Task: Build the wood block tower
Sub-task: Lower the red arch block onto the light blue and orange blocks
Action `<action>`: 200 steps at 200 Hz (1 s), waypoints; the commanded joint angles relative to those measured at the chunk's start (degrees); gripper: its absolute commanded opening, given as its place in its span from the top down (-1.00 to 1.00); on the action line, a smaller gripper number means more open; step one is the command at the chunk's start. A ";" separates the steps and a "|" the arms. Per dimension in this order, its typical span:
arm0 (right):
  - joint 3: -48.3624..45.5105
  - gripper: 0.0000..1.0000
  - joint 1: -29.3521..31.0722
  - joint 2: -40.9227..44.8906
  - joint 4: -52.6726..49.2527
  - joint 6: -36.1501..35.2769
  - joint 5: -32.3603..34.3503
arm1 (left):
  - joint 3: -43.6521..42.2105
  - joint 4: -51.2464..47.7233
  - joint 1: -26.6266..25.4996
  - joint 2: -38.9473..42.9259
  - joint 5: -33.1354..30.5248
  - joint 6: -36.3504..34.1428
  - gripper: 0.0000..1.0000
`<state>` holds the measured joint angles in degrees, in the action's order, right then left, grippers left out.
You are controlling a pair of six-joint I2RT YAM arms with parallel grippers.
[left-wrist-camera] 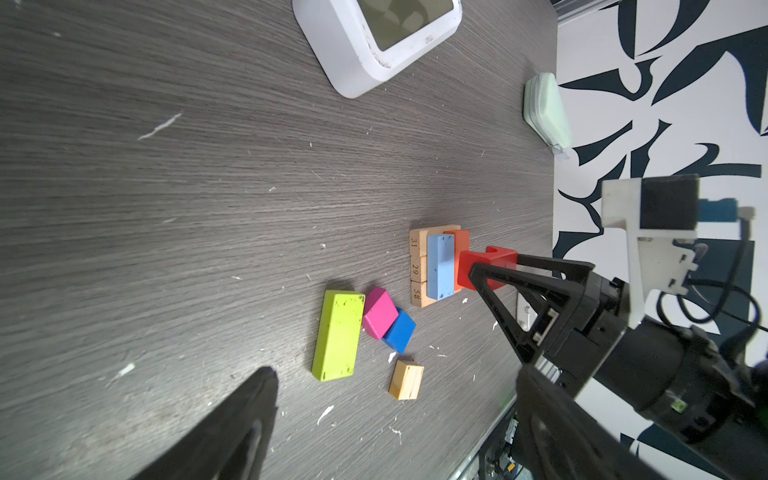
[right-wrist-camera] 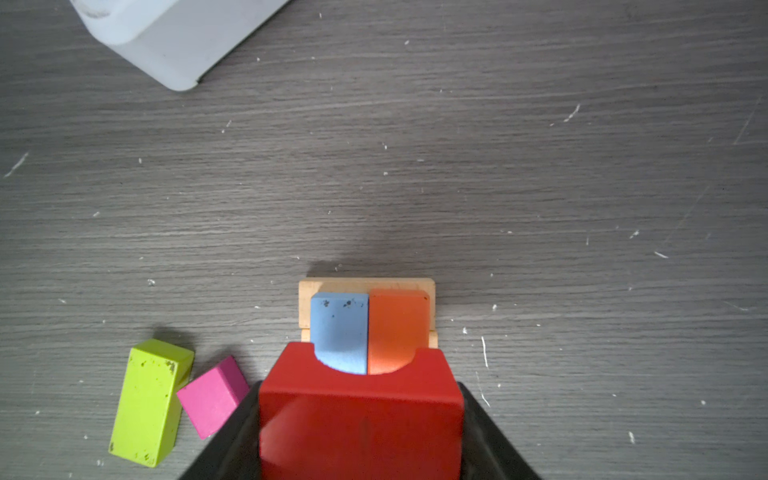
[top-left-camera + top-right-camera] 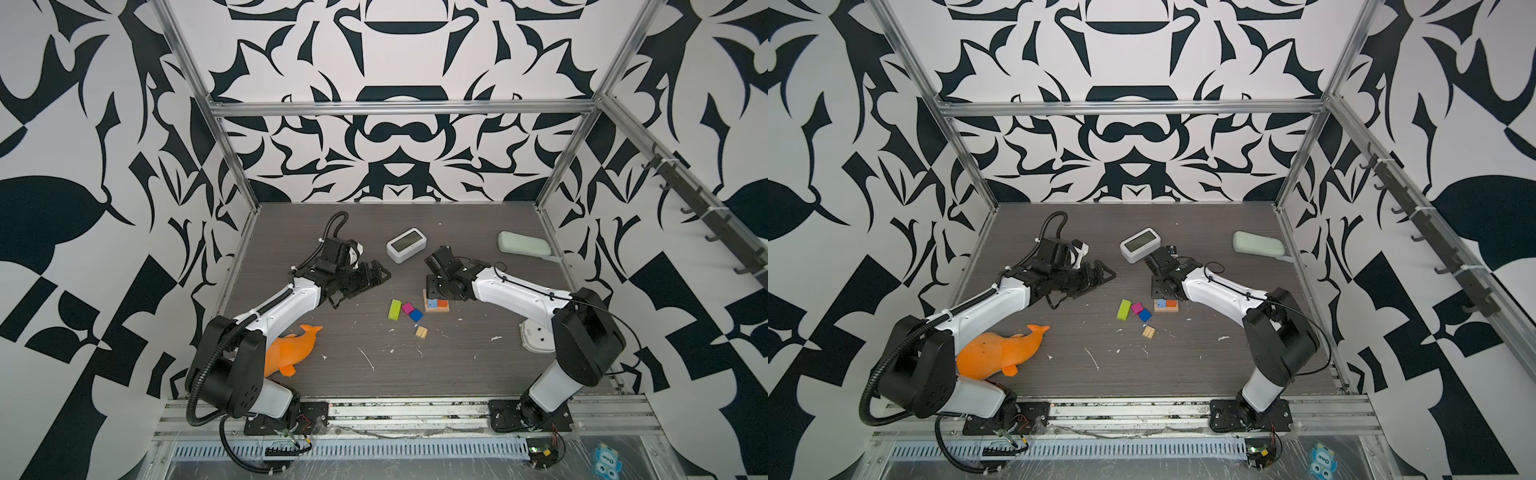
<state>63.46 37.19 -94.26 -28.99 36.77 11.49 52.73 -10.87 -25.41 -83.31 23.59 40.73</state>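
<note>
Red notched block (image 2: 360, 415) held by fingers of the right gripper (image 1: 492, 270), just over the tan, blue and orange tower (image 1: 438, 266); left gripper (image 3: 380, 272) fingers wide, empty.

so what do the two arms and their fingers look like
Both the left arm and the right arm have glossy white link shells between chunky black joints on black base plates. A ribbed black conduit loops along the left one; a thin black cable with white ties runs along the right. The fingers are black open triangular frames.
</note>
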 commanded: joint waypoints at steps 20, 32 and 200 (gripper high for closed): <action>-0.32 -0.07 -0.27 -0.50 1.05 -0.65 -1.84 | 0.53 0.50 -0.04 0.22 -0.44 0.56 -0.84; -0.43 -0.07 -0.27 -0.71 1.20 -0.65 -1.99 | 0.44 0.50 -0.02 0.34 -0.53 0.57 -0.84; -0.72 -0.07 -0.97 -1.93 1.62 -1.55 -1.09 | 0.30 0.50 -0.08 0.54 -0.61 0.44 -0.84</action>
<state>63.13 36.64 -96.57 -28.08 35.83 9.28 52.73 -10.87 -25.41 -83.31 23.33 40.93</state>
